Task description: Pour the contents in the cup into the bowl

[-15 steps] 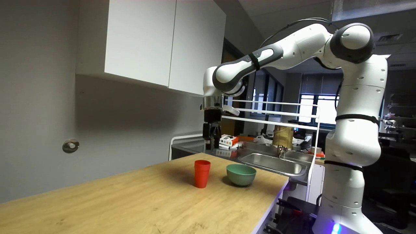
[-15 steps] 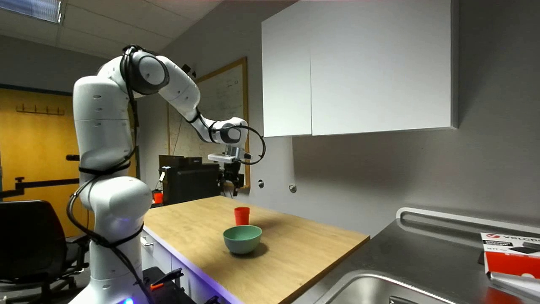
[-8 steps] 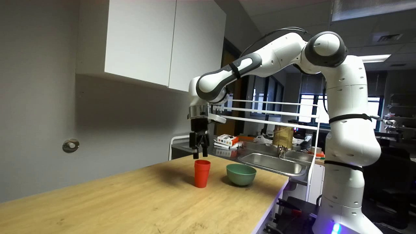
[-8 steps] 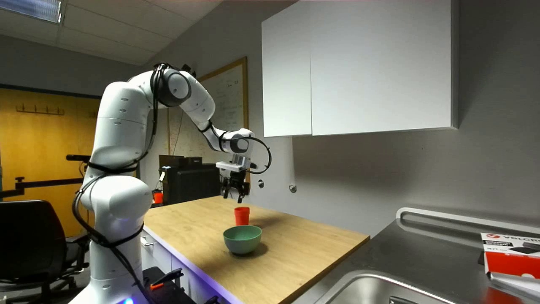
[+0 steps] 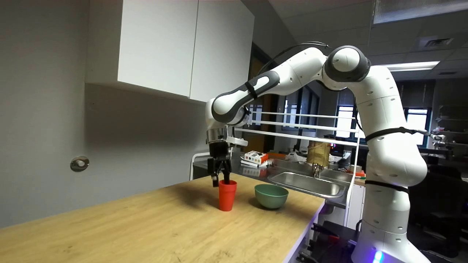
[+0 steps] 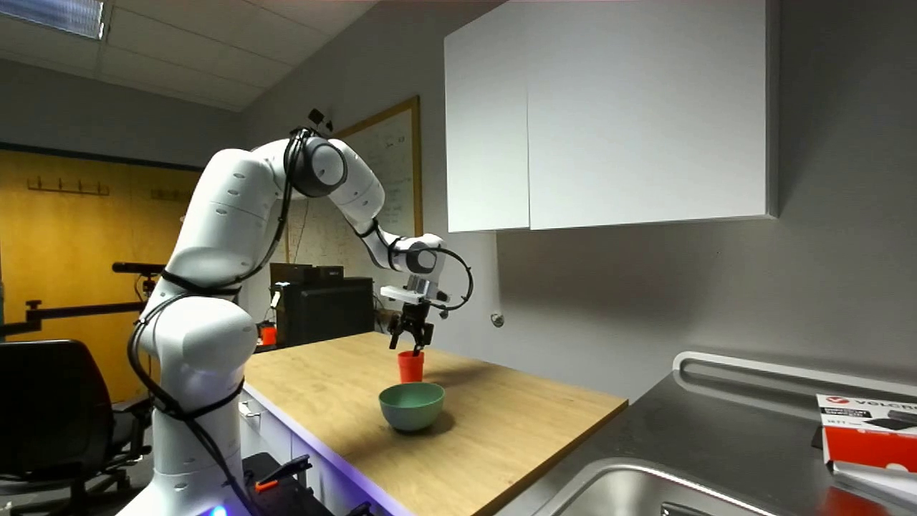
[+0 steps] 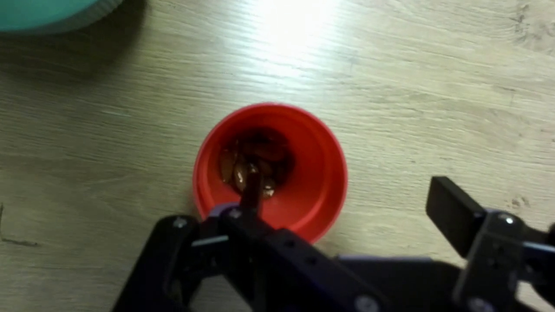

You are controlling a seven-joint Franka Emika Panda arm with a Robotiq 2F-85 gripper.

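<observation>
Grasping stage, pouring not begun: the cup (image 5: 227,197) stands upright on the tabletop (image 5: 157,226), its contents (image 7: 242,168) lying at the bottom. The gripper (image 5: 221,183) holds nothing; its fingers (image 7: 453,212) are spread apart, one crossing the rim at seven o'clock in the wrist view and reaching to or just inside the mouth, the other outside, between three and four o'clock. Whether the inner finger touches the wall cannot be told. Closing on the wall, lifting, carrying and tipping appear to remain. The bowl (image 5: 271,197) sits near the cup but apart from it, at ten o'clock in the wrist view. The cup is smooth, red-orange and slightly tapered, probably plastic, with a ring stepped inside its mouth; the contents are brown, glossy, oblong pieces. The bowl is teal-green, wider, lower and round-walled; the tabletop shows pale wood grain.
</observation>
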